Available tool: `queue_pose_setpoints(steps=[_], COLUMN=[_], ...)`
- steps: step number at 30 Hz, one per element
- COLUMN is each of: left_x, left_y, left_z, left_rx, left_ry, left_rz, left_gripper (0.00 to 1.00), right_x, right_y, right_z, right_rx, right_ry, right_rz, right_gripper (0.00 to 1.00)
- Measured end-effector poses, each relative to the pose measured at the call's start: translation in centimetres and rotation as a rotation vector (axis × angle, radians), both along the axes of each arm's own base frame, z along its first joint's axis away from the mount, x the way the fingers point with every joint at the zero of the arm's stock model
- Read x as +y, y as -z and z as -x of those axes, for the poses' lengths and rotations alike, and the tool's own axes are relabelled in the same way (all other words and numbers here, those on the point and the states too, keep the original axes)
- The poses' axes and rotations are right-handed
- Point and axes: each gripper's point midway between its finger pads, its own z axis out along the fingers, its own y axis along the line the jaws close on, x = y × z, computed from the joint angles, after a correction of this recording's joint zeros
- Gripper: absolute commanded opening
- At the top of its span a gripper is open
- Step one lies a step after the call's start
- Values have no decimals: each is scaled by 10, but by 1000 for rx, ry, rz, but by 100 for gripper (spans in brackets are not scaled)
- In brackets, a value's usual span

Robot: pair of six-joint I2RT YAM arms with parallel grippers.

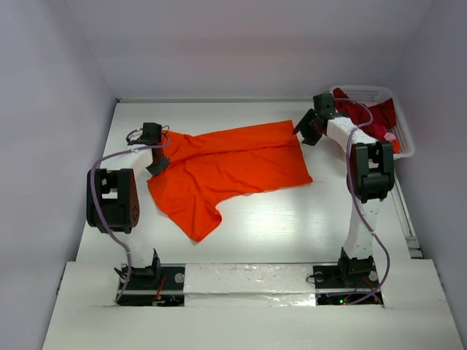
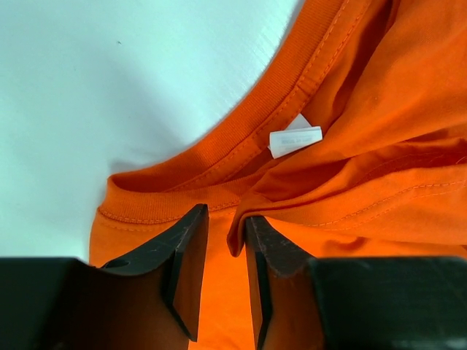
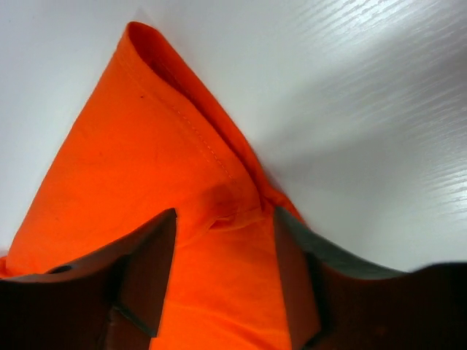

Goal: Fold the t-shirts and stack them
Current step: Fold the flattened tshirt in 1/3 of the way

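The bright orange t-shirt [image 1: 233, 164] lies spread on the white table, partly folded, one sleeve toward the near side. My left gripper [image 1: 162, 149] is at the shirt's left end, over the collar [image 2: 241, 131] with its white label [image 2: 295, 138]. Its jaws [image 2: 226, 219] stand narrowly apart, and a fold edge hangs between them against the right finger. My right gripper [image 1: 303, 131] is at the shirt's far right corner [image 3: 182, 138]. Its jaws [image 3: 225, 219] are wide apart, straddling the cloth without pinching it. Dark red shirts [image 1: 368, 115] lie heaped in the basket.
The white latticed basket [image 1: 406, 149] stands at the back right, right of my right arm. Bare white table [image 1: 292, 226] lies in front of the shirt. Walls close in the left, back and right sides.
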Motion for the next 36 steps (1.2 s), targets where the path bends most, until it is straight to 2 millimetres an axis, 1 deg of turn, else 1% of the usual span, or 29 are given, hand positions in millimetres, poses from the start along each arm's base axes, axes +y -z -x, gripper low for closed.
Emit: queue_pose_setpoints(steps=[1, 2, 4, 6, 8, 9, 10, 11, 12, 14, 15, 18, 19, 20, 21, 22, 24, 26, 28, 31, 32, 34, 36], left_x=[0, 0, 0, 0, 2, 2, 3, 3, 3, 3, 3, 4, 4, 4, 4, 4, 2, 0, -5, -18, -23, -35, -46], left_y=[0, -1, -2, -7, -15, -20, -26, -32, -39, -56, -66, -101, -120, -129, -136, -140, -142, -136, -121, -98, -93, -89, -93], left_z=[1, 1, 2, 4, 5, 6, 7, 7, 8, 9, 10, 15, 22, 24, 26, 29, 34, 39, 48, 73, 81, 95, 104], left_rx=[2, 3, 4, -2, -13, -22, -32, -45, -60, -101, -126, -231, -289, -321, -347, -361, -367, -352, -320, -265, -249, -227, -229], left_ry=[1, 2, 3, 6, 10, 12, 16, 18, 22, 32, 35, 45, 48, 54, 63, 78, 108, 133, 162, 204, 217, 244, 271], left_rz=[-1, -1, -1, 0, -2, -3, -3, -3, -3, -4, -3, -9, -13, -17, -22, -25, -30, -30, -10, 59, 84, 131, 172], left_gripper=[25, 25, 30, 32, 40, 46, 50, 55, 67, 79, 89, 99, 99, 99, 99, 99, 99, 99, 99, 99, 99, 99, 98], right_x=[0, -1, -3, -5, -8, -9, -10, -10, -11, -11, -12, -13, -12, -12, -11, -10, -9, -6, -4, 1, 3, 4, 7], right_y=[1, 3, 7, 10, 12, 10, 8, 3, -4, -20, -31, -59, -77, -82, -87, -90, -93, -94, -94, -90, -88, -81, -75], right_z=[1, 2, 4, 6, 8, 9, 10, 11, 10, 13, 15, 28, 39, 40, 43, 47, 57, 65, 71, 84, 89, 99, 110], right_rx=[4, 7, 15, 22, 27, 26, 23, 14, 1, -30, -52, -101, -132, -142, -157, -162, -162, -160, -155, -138, -129, -107, -87], right_ry=[0, 3, 10, 16, 26, 29, 32, 33, 33, 30, 26, 16, 6, 3, -9, -17, -44, -69, -90, -121, -130, -144, -160], right_rz=[3, 2, 13, 21, 31, 36, 40, 42, 44, 45, 45, 46, 49, 49, 52, 53, 58, 58, 55, 47, 44, 37, 30], right_gripper=[72, 76, 82, 82, 81, 80, 80, 80, 80, 78, 78, 79, 88, 88, 100, 100, 100, 100, 100, 97, 96, 93, 92])
